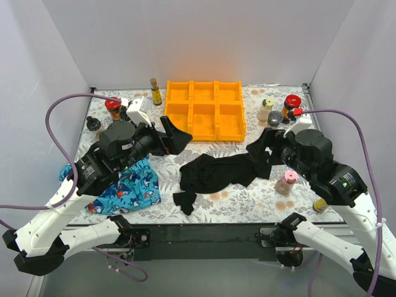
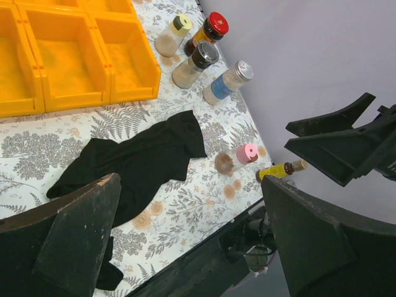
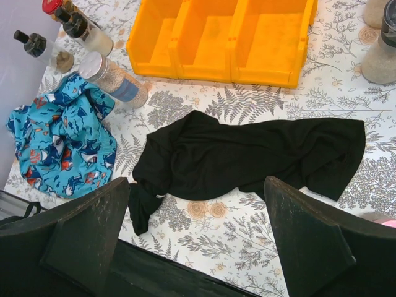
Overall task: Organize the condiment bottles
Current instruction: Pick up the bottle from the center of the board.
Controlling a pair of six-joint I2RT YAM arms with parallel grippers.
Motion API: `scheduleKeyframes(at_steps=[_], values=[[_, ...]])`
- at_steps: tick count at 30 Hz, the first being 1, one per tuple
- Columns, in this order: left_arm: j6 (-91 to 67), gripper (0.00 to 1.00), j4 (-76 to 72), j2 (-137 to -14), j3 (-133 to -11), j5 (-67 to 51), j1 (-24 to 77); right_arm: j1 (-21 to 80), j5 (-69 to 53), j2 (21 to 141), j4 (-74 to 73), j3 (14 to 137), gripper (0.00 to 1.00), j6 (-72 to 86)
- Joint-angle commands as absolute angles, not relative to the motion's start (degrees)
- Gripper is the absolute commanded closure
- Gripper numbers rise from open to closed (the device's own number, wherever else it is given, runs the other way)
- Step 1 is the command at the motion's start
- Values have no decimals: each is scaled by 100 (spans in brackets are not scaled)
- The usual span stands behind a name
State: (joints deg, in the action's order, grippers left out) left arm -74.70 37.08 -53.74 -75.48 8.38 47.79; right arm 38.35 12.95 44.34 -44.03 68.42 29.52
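Observation:
Both grippers are open and empty, hovering above the table. My left gripper (image 1: 176,137) (image 2: 190,180) is near the orange tray's front left corner. My right gripper (image 1: 263,151) (image 3: 197,182) is over the right end of the black cloth. On the right stand a yellow-lidded jar (image 2: 173,36), a red-lidded jar (image 2: 207,34), a black-lidded jar (image 2: 195,64) and a silver-lidded jar (image 2: 228,82). A pink-lidded jar (image 1: 286,183) and a slim yellow bottle (image 1: 320,205) lie nearer the front. On the left are a red-lidded jar (image 1: 112,108), black-capped bottles (image 3: 86,34), a silver-lidded jar (image 3: 114,77) and an amber bottle (image 1: 156,91).
The orange six-compartment tray (image 1: 189,124) sits at the back middle, its compartments bare. A black cloth (image 1: 216,173) lies spread in front of it. A blue patterned cloth (image 1: 130,189) is bunched at the front left. White walls close in three sides.

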Motion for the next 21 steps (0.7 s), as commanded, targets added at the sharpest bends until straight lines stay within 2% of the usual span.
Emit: scheduleKeyframes(at_steps=[1,13,21], values=[[-7330,2,3753,-5256,-7673,861,4790,3823,1362,4377,-4351,6785,1,2997],[-7163,2,3622,-5238,-7550,966,4790,3823,1529,4263,-4438,6618,2,3321],[-6356,2,3164,-5624,-7409,748,4790,3823,3063,4614,-5728,6942,7,4095]])
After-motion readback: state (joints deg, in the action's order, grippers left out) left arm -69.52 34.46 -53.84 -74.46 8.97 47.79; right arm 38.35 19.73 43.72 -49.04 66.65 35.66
